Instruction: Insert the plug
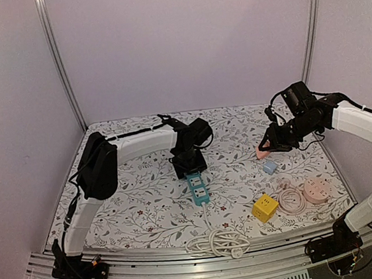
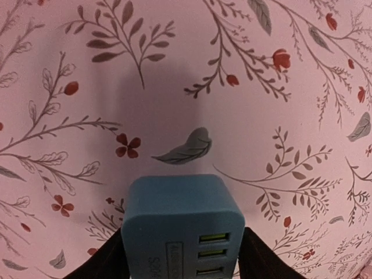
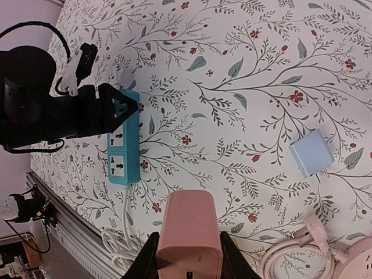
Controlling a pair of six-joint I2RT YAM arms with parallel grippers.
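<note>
Pink plug [image 3: 189, 232] clamped tight in my right pincer [image 3: 187, 249], above the tabletop [image 3: 273, 52]. Teal power strip [image 3: 123, 148] lies well left of it, long axis near-to-far, sockets up. My left pincer [image 1: 189, 164] straddles its far end; clamped or loose, can't tell.

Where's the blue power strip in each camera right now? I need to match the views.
Top external: power strip lies at centre, its far end under the left gripper.
Left wrist: its end fills bottom centre.
Right wrist: left side, up-left of the pink plug.
Shared landmark: the floral tablecloth under it in all three.
</note>
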